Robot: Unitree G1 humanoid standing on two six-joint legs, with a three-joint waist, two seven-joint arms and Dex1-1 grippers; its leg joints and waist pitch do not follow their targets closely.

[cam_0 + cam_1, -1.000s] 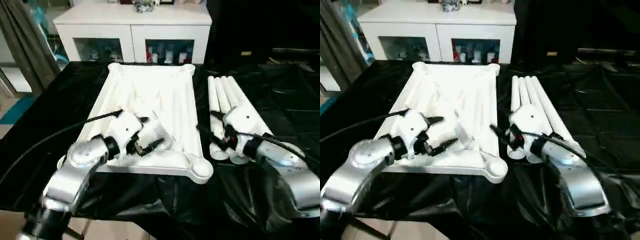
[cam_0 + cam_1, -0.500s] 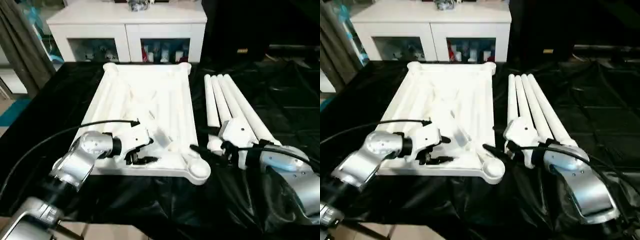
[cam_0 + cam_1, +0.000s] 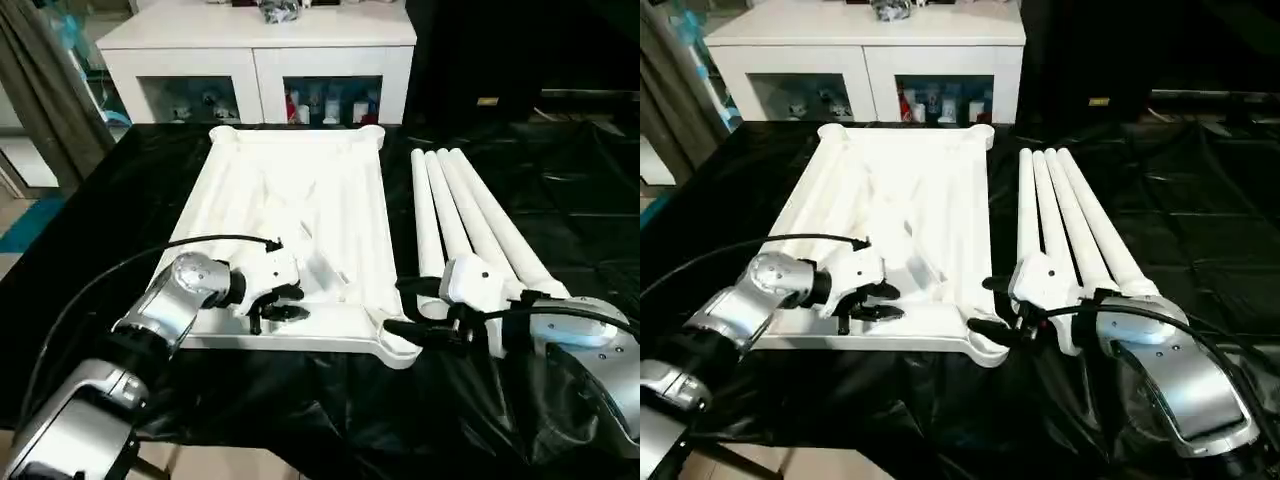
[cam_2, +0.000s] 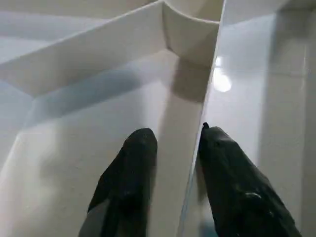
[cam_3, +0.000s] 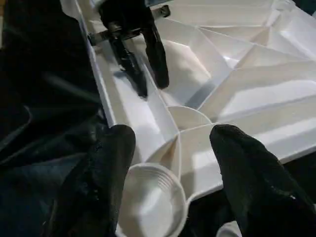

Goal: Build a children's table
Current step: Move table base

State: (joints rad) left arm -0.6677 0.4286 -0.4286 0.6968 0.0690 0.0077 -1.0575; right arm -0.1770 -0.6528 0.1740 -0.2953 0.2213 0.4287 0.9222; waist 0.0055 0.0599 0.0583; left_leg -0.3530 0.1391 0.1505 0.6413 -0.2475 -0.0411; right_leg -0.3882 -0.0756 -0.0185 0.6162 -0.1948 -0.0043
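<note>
Between the left tool's [image 4: 170,163] fingers, the table top's [image 3: 300,200] rib

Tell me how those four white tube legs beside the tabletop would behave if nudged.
The legs are round and smooth, so each would probably roll sideways on the glossy black sheet. Their flared ends might make them curve. Hollow-looking plastic suggests light, stiff.
</note>
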